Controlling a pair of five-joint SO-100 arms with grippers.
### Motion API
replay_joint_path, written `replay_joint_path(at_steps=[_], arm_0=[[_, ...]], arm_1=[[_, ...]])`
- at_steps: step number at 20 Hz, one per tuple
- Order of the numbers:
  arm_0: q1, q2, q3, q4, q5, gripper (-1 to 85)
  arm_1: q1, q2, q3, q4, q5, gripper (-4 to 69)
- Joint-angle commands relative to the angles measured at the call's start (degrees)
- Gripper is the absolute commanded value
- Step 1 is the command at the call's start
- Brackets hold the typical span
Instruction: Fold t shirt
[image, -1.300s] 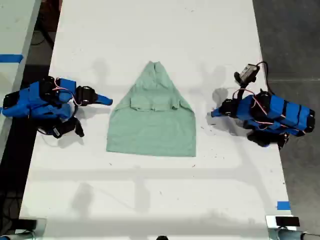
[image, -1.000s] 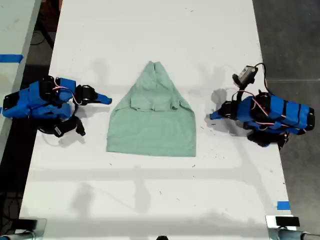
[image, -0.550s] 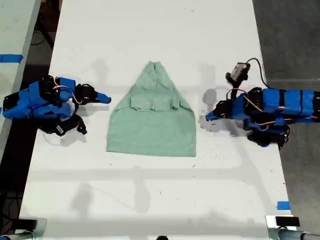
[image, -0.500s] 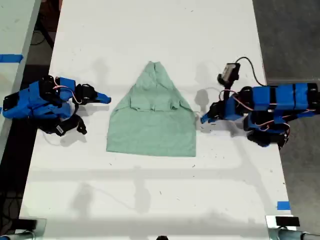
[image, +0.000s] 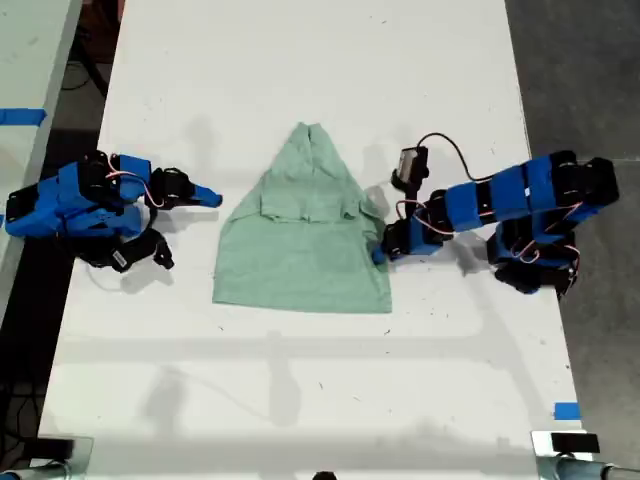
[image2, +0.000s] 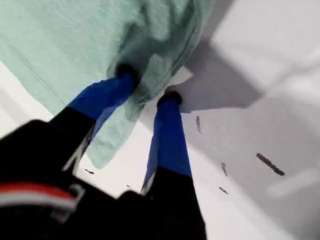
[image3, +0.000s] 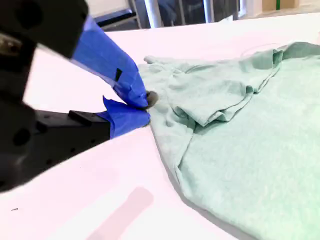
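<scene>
Count: one t shirt (image: 305, 255), two blue arms, one white bench (image: 300, 60).

The t shirt lay flat near the middle of the bench, its tapered end pointing to the far edge in the exterior view and its straight hem toward the near edge. Both sleeves appeared folded inward across the chest.

My first hand (image: 380, 250) belonged to the arm on the exterior view's right. That arm was stretched low across the bench toward the shirt, and its tip was at the shirt's edge on that side, about midway down the body. In the first wrist view the hand (image2: 148, 86) was spread. One fingertip (image2: 125, 72) pressed on top of the fabric (image2: 75, 40), which was rumpled there. The other fingertip was on the bare bench just off the edge. The jaws had not closed on the cloth.

My second hand (image: 212, 198) belonged to the arm on the exterior view's left. That arm was folded back on itself near the bench edge. The hand pointed at the shirt's sleeve area but stood apart from it. In the second wrist view the hand (image3: 146, 109) had its tips pressed together and held nothing, just beside the fabric (image3: 240, 125).
</scene>
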Motion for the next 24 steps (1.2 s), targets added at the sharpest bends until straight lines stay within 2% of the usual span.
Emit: replay_joint_path(at_steps=[1,4,7,12,15,16,18,19,20,21,22,24], arm_0=[[-0.4,0.3,-0.3,-0.3,-0.4,-0.1],[-0.3,0.3,-0.3,-0.4,-0.3,-0.1],[-0.3,0.3,-0.3,-0.4,-0.3,-0.1],[-0.5,0.3,-0.3,-0.2,-0.4,-0.1],[-0.5,0.3,-0.3,-0.2,-0.3,-0.1],[-0.4,0.3,-0.3,-0.2,-0.3,-0.1],[-0.4,0.3,-0.4,-0.2,-0.3,-0.1],[-0.4,0.3,-0.4,-0.2,-0.3,-0.1],[-0.4,0.3,-0.4,-0.2,-0.2,-0.1],[-0.4,0.3,-0.4,-0.2,-0.2,-0.1],[-0.4,0.3,-0.4,-0.2,-0.2,-0.1],[-0.7,0.3,-0.4,0.0,-0.5,-0.1]], arm_1=[[-0.7,-0.1,-1.3,1.1,-0.3,-1.2],[-0.3,6.7,-3.4,10.3,2.4,-1.2],[1.8,6.9,-15.7,15.8,-4.2,-1.2],[-2.0,-23.0,-55.2,19.2,-12.0,-1.2],[-3.0,-40.1,-75.4,22.0,-13.9,-1.0],[-3.0,-41.6,-76.7,21.2,-14.4,3.3],[-3.0,-40.2,-75.8,22.1,-14.7,18.4],[-3.0,-37.4,-74.3,23.9,-14.4,19.2],[-3.0,-33.7,-72.7,27.3,-13.9,5.2],[-2.9,-29.0,-69.5,30.7,-12.7,0.2],[-2.7,-22.3,-63.1,31.8,-11.8,0.2],[-1.9,-3.4,-42.0,29.1,-8.4,-1.9]])
